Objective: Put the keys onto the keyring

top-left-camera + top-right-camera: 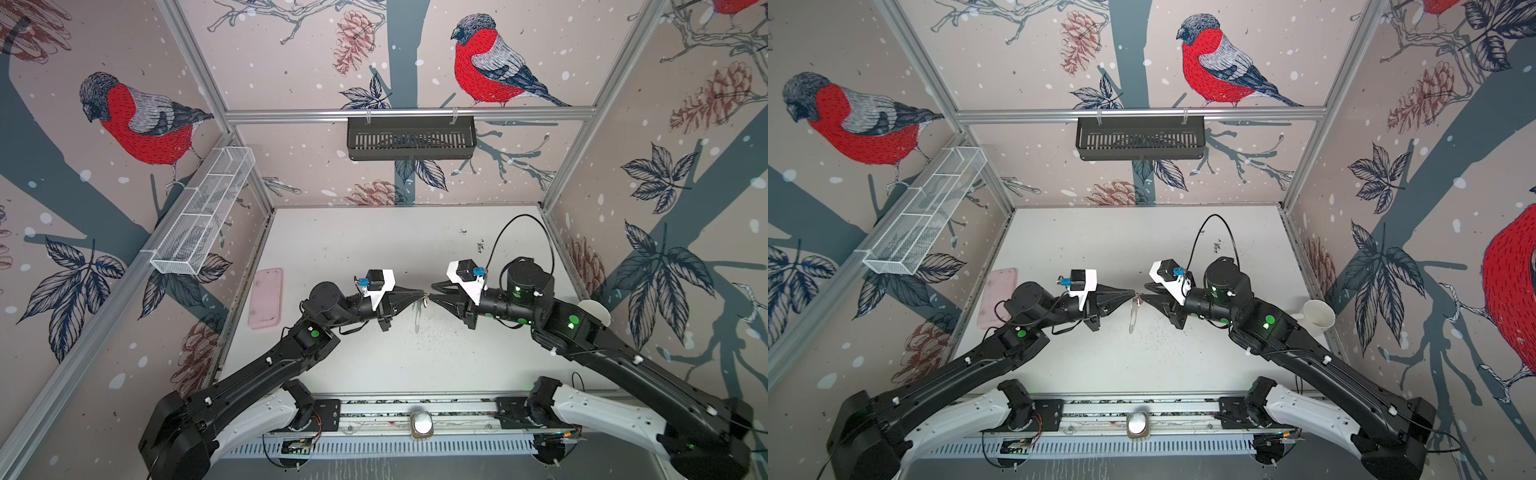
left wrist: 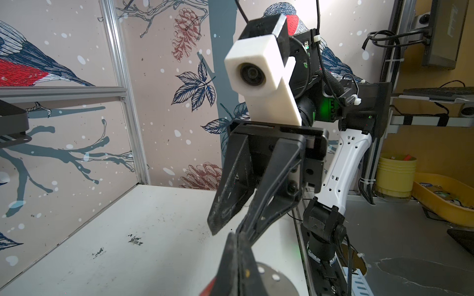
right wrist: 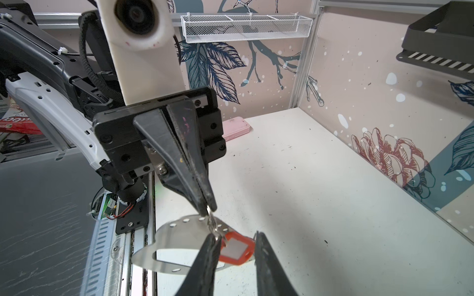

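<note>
The keyring [image 3: 179,232], a flat grey metal plate with edge holes and an oval cutout, hangs in mid-air above the table. It shows edge-on in both top views [image 1: 417,318] [image 1: 1132,316]. My left gripper [image 3: 209,208] [image 1: 422,295] [image 2: 237,234] is shut on a small metal ring at the plate's top edge. A key's red-orange tag [image 3: 236,247] dangles from that ring beside the plate. My right gripper [image 3: 236,234] [image 1: 432,297] stands open with the red tag just beyond its fingertips, tip to tip with the left one. The key's metal blade is not clear to see.
A pink case [image 1: 266,303] lies at the table's left edge. A white mug [image 1: 1318,316] stands at the right edge behind the right arm. On the walls hang a white mesh basket [image 1: 203,216] and a black shelf [image 1: 411,137].
</note>
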Controlling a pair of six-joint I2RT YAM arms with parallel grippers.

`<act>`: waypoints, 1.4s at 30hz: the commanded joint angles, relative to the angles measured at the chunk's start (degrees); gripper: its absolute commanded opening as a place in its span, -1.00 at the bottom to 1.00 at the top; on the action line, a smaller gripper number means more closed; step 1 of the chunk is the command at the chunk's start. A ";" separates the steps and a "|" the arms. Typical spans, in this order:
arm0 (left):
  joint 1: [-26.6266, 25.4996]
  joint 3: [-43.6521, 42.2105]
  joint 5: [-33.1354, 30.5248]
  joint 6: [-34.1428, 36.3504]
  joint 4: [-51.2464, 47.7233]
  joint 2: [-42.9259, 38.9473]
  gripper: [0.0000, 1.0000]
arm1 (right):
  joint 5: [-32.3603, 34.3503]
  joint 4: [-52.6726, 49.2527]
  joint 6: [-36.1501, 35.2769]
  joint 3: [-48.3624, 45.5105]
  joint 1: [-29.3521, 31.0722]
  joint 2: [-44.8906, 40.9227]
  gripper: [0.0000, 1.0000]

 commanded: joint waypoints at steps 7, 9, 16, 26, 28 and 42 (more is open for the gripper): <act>0.06 0.29 1.73 -0.56 4.49 0.06 -1.00 | -3.68 4.99 1.47 -1.26 0.01 1.01 -0.52; 0.05 0.22 1.85 -0.66 4.66 -0.03 -1.00 | -3.67 5.35 1.57 -1.39 0.01 1.07 -0.55; 0.05 -0.14 2.91 -1.46 6.03 0.05 -1.00 | -4.47 6.60 1.56 -1.43 0.06 1.63 -0.62; 0.05 -0.43 3.80 -2.14 7.62 0.45 -1.00 | -5.88 8.71 1.31 -1.24 0.09 3.23 -0.70; 0.05 -0.63 3.99 -2.47 8.39 0.66 -1.00 | -6.22 8.89 1.31 -1.09 0.09 3.51 -0.78; 0.21 -0.53 0.58 -1.25 4.85 -0.54 -0.90 | -4.92 5.08 0.02 0.25 0.01 3.52 -1.00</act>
